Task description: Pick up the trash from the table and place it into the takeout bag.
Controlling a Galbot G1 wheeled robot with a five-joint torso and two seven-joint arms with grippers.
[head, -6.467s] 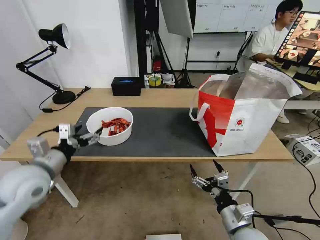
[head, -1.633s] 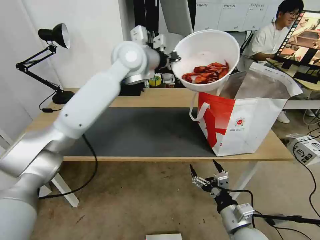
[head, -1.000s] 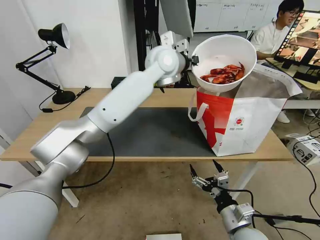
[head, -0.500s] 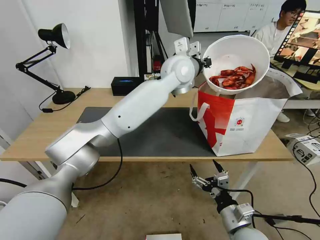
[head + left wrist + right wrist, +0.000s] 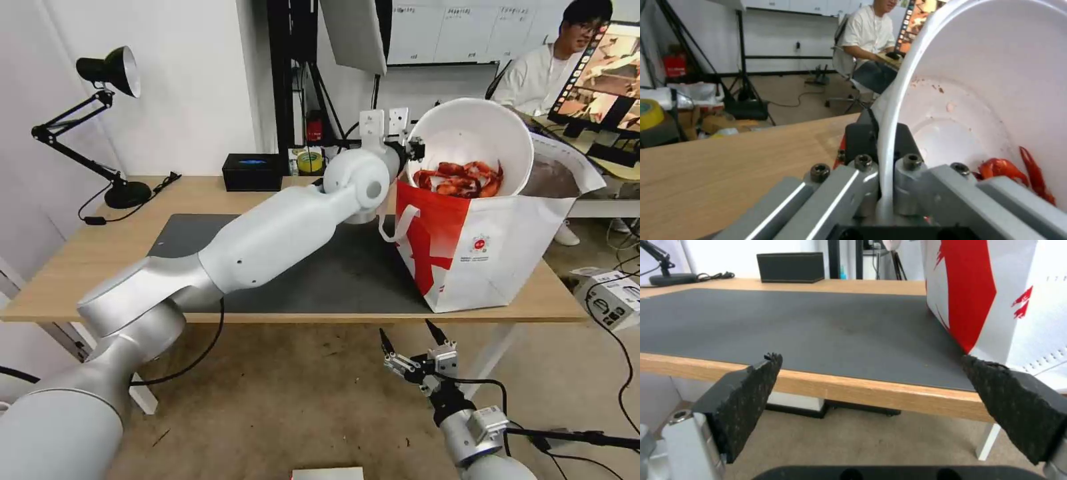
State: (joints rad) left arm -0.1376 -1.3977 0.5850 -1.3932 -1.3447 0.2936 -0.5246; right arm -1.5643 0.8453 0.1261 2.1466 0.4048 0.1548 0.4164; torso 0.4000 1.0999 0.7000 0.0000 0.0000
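The left gripper (image 5: 408,148) pinched the rim of the white bowl (image 5: 471,143) of red shells, tilted inside the takeout bag's (image 5: 493,247) mouth, probably for release, while the right gripper (image 5: 408,347) waited open just off the table's near edge.

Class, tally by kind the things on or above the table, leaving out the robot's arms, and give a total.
Bowl of red shells: 1
Takeout bag: 1
Desk lamp: 1
Black box: 1
Dark grey mat: 1
Total: 5
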